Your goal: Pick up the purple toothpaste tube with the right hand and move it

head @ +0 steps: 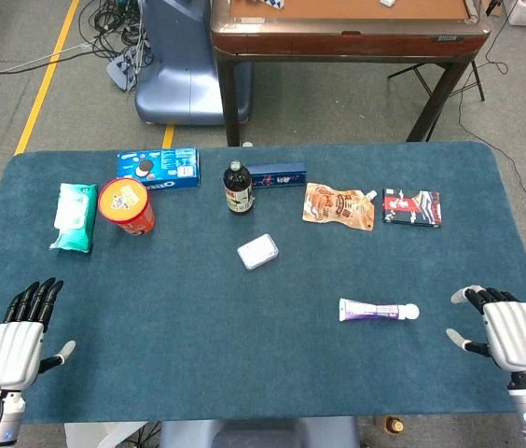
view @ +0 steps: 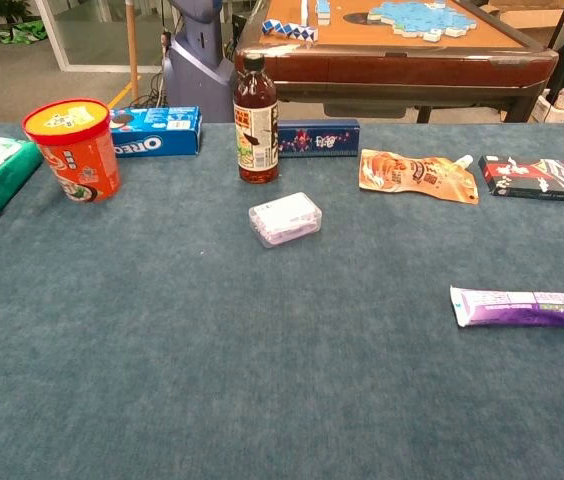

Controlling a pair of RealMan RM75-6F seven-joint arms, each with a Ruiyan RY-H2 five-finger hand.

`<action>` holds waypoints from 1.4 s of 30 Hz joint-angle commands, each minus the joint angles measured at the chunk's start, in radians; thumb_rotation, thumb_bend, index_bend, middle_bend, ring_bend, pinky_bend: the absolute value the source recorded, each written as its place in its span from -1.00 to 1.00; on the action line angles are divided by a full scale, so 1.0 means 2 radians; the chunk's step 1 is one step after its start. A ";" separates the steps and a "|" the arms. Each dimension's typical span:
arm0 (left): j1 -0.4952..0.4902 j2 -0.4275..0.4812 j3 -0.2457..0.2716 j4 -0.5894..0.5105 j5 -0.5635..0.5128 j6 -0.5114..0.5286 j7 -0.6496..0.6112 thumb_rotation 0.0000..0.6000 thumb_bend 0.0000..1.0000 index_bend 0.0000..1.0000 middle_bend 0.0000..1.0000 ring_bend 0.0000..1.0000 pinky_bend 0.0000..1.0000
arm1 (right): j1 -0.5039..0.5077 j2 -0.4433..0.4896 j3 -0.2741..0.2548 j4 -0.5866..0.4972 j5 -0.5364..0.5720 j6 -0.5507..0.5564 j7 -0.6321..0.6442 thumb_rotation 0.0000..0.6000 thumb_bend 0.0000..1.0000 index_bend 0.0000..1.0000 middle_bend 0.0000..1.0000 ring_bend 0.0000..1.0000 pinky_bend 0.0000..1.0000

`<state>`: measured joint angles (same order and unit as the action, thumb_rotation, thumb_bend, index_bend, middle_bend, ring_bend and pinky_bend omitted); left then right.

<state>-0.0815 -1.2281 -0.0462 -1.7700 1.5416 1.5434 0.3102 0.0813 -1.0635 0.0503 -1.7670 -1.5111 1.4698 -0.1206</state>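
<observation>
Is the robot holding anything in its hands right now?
No. The left robot hand and right robot hand are both empty; the purple toothpaste tube lies untouched on the table.

The head view shows both hands low at the near edge, well apart from each other; the chest view shows neither. The left hand [head: 16, 343] lies back-up with its dark fingers [head: 34, 301] stretched forward and close together, the thumb [head: 60, 354] jutting out toward the right hand. It holds nothing. The right hand [head: 508, 333] also lies back-up, its fingers seemingly bent downward at the tips, though the angle makes this hard to judge, and its thumb [head: 460, 340] sticks out toward the left hand. It grips nothing. Each wrist runs back out of frame.
</observation>
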 commanded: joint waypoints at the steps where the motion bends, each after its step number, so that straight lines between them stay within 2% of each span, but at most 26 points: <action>1: -0.001 0.000 -0.001 0.000 0.000 0.000 -0.001 1.00 -0.69 -1.00 -0.90 -0.90 -0.84 | 0.000 -0.001 0.000 0.000 0.000 0.000 0.000 1.00 -0.70 -0.14 -0.12 -0.18 -0.12; 12: 0.001 0.000 -0.001 0.000 0.001 0.004 -0.001 1.00 -0.69 -1.00 -0.90 -0.90 -0.84 | 0.007 0.006 0.002 -0.005 -0.002 -0.010 -0.004 1.00 -0.70 -0.14 -0.12 -0.18 -0.12; 21: 0.005 0.001 0.003 0.001 0.001 0.007 -0.003 1.00 -0.69 -1.00 -0.90 -0.90 -0.84 | 0.031 -0.002 0.000 -0.016 0.016 -0.059 -0.032 1.00 -0.71 -0.14 -0.12 -0.18 -0.12; 23: 0.007 0.003 0.003 0.000 0.001 0.008 -0.005 1.00 -0.69 -1.00 -0.90 -0.90 -0.84 | 0.036 -0.008 0.002 -0.015 0.027 -0.069 -0.044 1.00 -0.79 -0.16 -0.13 -0.19 -0.12; 27: 0.010 0.006 0.005 -0.001 0.004 0.013 -0.008 1.00 -0.69 -1.00 -0.90 -0.90 -0.84 | 0.045 -0.023 0.007 -0.009 0.051 -0.083 -0.078 1.00 -1.00 -0.28 -0.22 -0.29 -0.15; 35: 0.012 0.007 0.006 0.000 0.005 0.013 -0.016 1.00 -0.69 -1.00 -0.90 -0.90 -0.84 | 0.070 -0.051 0.012 -0.002 0.098 -0.120 -0.143 1.00 -1.00 -0.68 -0.47 -0.62 -0.39; 42: 0.009 0.006 0.004 0.000 0.007 0.009 -0.025 1.00 -0.69 -1.00 -0.90 -0.90 -0.84 | 0.096 -0.074 0.018 0.019 0.119 -0.149 -0.170 1.00 -1.00 -0.75 -0.53 -0.69 -0.45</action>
<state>-0.0631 -1.2150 -0.0374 -1.7701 1.5545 1.5634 0.2623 0.2654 -1.2027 0.0832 -1.7396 -1.2824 1.1831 -0.4506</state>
